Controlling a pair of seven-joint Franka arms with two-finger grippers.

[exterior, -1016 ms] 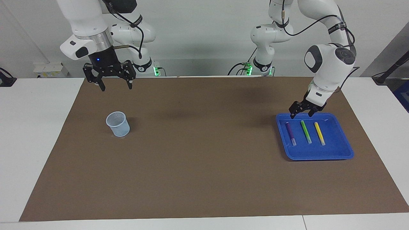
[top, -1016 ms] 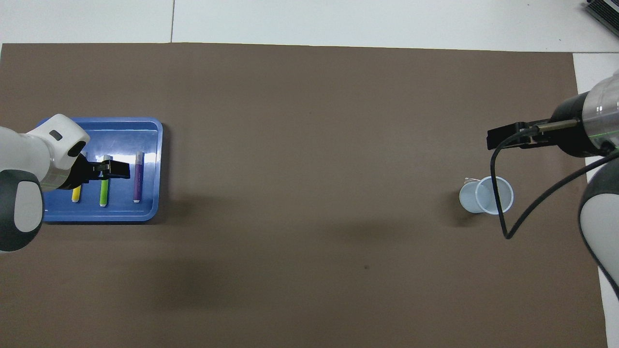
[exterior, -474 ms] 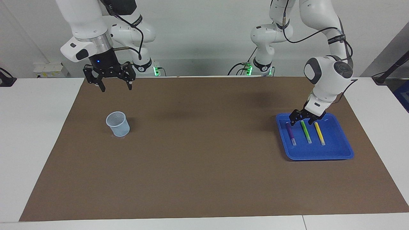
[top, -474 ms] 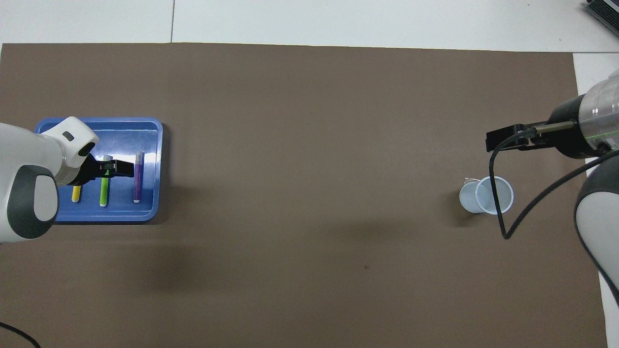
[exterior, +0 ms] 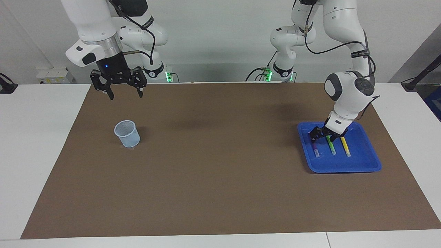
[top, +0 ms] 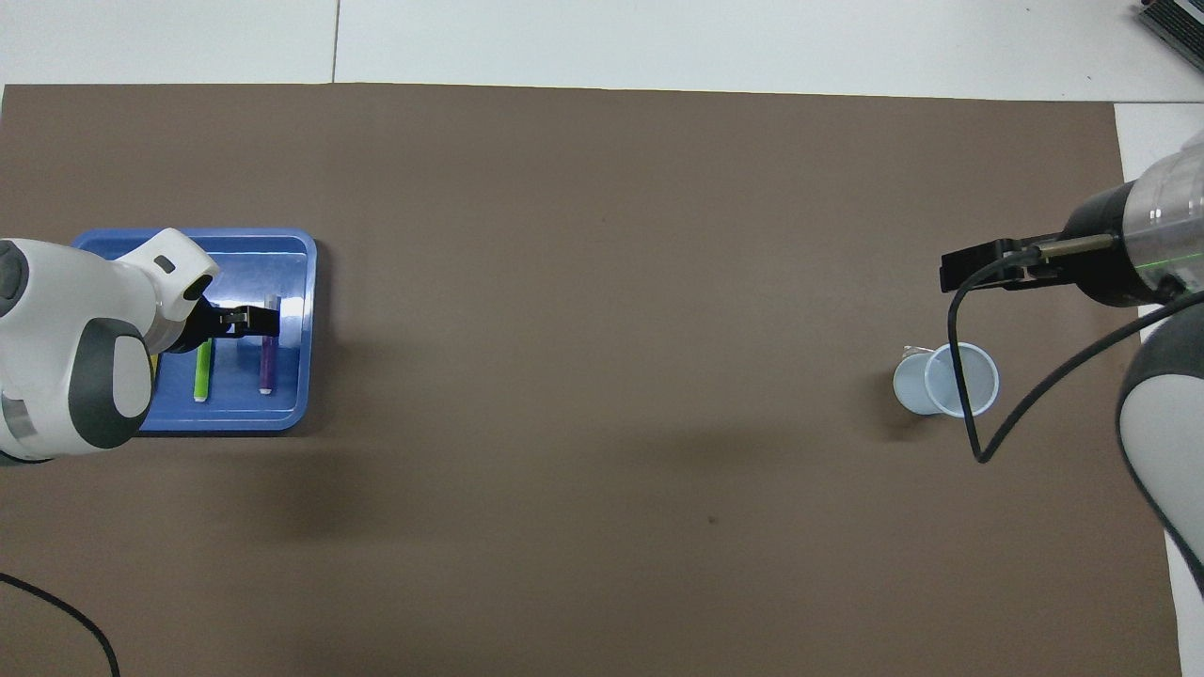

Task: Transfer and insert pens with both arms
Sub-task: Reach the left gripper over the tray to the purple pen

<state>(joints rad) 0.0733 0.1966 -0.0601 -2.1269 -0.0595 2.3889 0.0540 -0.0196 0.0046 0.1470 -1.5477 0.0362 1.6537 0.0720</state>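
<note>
Three pens lie side by side in a blue tray (exterior: 344,169) (top: 235,423) at the left arm's end of the table: purple (exterior: 315,150) (top: 268,362), green (exterior: 332,147) (top: 201,371) and yellow (exterior: 345,146). My left gripper (exterior: 321,137) (top: 254,322) is open and low inside the tray, its fingers straddling the ends of the purple and green pens that lie farther from the robots. It holds nothing. In the overhead view the arm hides most of the yellow pen. My right gripper (exterior: 125,93) (top: 978,268) waits open and empty, high over the mat.
A pale translucent cup (exterior: 127,134) (top: 950,379) stands upright on the brown mat toward the right arm's end. The white bases of my two arms, with green lights (exterior: 167,76), stand at the robots' edge of the table. A black cable hangs from the right arm over the cup.
My left gripper has come down into the tray and shifted from over the green pen toward the purple one. The right arm has hardly moved.
</note>
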